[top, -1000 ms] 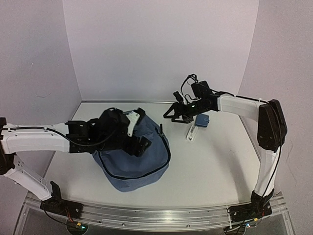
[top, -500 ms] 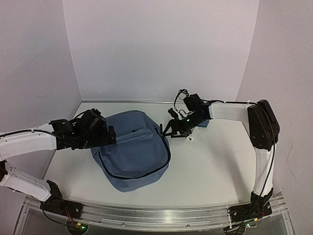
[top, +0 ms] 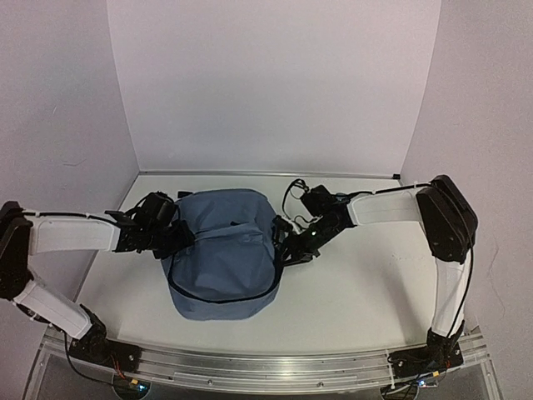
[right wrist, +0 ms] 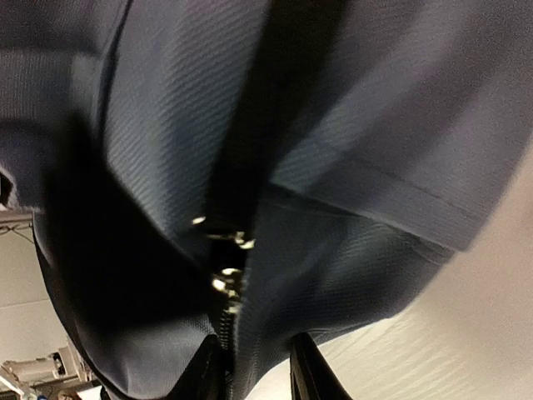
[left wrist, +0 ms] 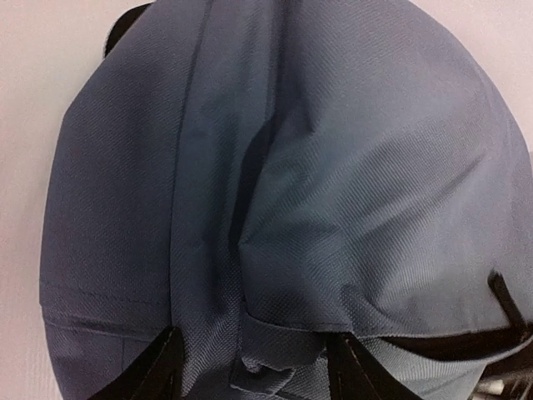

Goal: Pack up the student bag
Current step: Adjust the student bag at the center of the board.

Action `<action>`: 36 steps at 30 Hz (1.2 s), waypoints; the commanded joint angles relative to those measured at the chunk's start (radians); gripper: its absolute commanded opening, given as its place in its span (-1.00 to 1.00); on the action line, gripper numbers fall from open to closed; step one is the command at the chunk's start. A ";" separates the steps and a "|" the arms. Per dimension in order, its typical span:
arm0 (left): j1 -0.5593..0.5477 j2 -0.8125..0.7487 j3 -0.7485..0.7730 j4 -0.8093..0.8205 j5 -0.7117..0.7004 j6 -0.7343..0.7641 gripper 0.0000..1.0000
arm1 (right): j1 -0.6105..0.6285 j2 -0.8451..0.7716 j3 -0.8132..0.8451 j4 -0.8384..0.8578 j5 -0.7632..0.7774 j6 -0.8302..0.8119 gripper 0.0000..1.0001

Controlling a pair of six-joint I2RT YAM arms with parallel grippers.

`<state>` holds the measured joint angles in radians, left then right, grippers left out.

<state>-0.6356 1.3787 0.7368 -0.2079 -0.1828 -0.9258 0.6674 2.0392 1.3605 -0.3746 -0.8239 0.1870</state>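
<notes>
The student bag (top: 221, 254), slate-blue with a dark zipper round its edge, lies flat on the white table between my two arms. My left gripper (top: 172, 237) is at the bag's left side. In the left wrist view its fingers (left wrist: 158, 373) stand wide apart, with a fold of bag fabric (left wrist: 283, 250) between them. My right gripper (top: 287, 250) is at the bag's right edge. In the right wrist view its fingertips (right wrist: 310, 373) are close together on the bag's fabric edge (right wrist: 333, 267), beside the metal zipper pulls (right wrist: 226, 275). No books are in view.
The white table (top: 366, 283) is walled by pale panels at the back and both sides. A metal rail (top: 266, 367) runs along the near edge.
My left gripper drew back from over the bag to its left side. My right gripper came forward and left from the table's back right to the bag's right edge. The bag settled flatter.
</notes>
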 commanded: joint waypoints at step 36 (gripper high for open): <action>-0.050 -0.237 -0.068 -0.170 -0.026 -0.132 0.98 | -0.066 0.170 0.505 -0.093 0.326 -0.106 0.57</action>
<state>-0.6762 1.1564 0.7110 -0.3641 -0.1655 -0.9282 0.6063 2.1496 1.8130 -0.4228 -0.4799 0.0887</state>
